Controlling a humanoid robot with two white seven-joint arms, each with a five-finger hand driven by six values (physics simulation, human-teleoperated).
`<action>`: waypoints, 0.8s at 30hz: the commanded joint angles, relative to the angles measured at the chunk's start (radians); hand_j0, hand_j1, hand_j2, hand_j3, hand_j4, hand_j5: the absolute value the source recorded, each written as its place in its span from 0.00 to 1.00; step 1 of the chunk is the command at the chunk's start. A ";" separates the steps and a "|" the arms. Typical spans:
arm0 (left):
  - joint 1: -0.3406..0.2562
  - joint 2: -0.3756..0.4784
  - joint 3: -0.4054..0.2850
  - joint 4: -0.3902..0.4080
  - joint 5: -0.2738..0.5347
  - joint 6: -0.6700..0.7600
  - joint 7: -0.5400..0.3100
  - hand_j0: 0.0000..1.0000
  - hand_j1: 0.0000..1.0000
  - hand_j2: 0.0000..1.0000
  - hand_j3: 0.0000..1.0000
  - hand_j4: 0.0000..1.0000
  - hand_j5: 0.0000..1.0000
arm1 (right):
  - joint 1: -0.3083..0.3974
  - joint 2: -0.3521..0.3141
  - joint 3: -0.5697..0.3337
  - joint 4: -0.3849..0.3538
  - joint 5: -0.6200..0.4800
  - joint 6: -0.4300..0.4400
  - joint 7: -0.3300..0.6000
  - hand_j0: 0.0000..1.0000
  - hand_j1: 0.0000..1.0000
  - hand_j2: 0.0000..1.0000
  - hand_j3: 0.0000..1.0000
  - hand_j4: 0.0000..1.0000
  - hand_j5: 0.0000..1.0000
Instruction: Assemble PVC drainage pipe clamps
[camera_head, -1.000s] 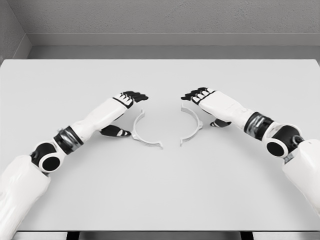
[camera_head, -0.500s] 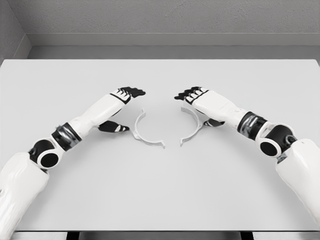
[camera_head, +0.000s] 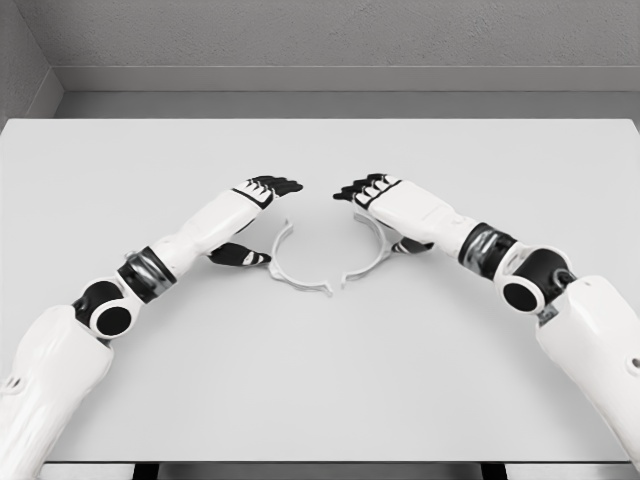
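The 2 clamp halves lay on the desk (camera_head: 320, 380) near its middle, concave sides facing, lower ends nearly touching. The left hand (camera_head: 262, 205) sat against the left half (camera_head: 283, 262), fingers extended and apart, thumb low behind it, gripping nothing. The right hand (camera_head: 372, 198) stood likewise at the right half (camera_head: 372, 258). Judged best practice: push both inward evenly, keeping the ends aligned. No other objects were visible; only the hands crowded the joint.

White table (camera_head: 320, 380) fills view; grey textured wall (camera_head: 340, 35) behind far edge.
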 joint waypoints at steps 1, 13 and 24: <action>0.000 -0.007 0.000 -0.001 0.007 0.000 0.001 1.00 1.00 1.00 1.00 1.00 1.00 | -0.002 0.011 0.014 0.000 -0.003 0.005 0.000 1.00 1.00 1.00 1.00 1.00 1.00; 0.000 -0.002 0.006 -0.004 0.008 0.000 0.001 1.00 1.00 1.00 1.00 1.00 1.00 | -0.118 0.017 0.017 0.124 0.003 0.041 -0.002 1.00 1.00 1.00 1.00 1.00 1.00; -0.023 0.052 0.010 0.001 0.024 0.000 0.001 1.00 1.00 1.00 1.00 1.00 1.00 | -0.189 0.137 0.063 0.284 0.054 0.039 -0.005 1.00 1.00 1.00 1.00 1.00 1.00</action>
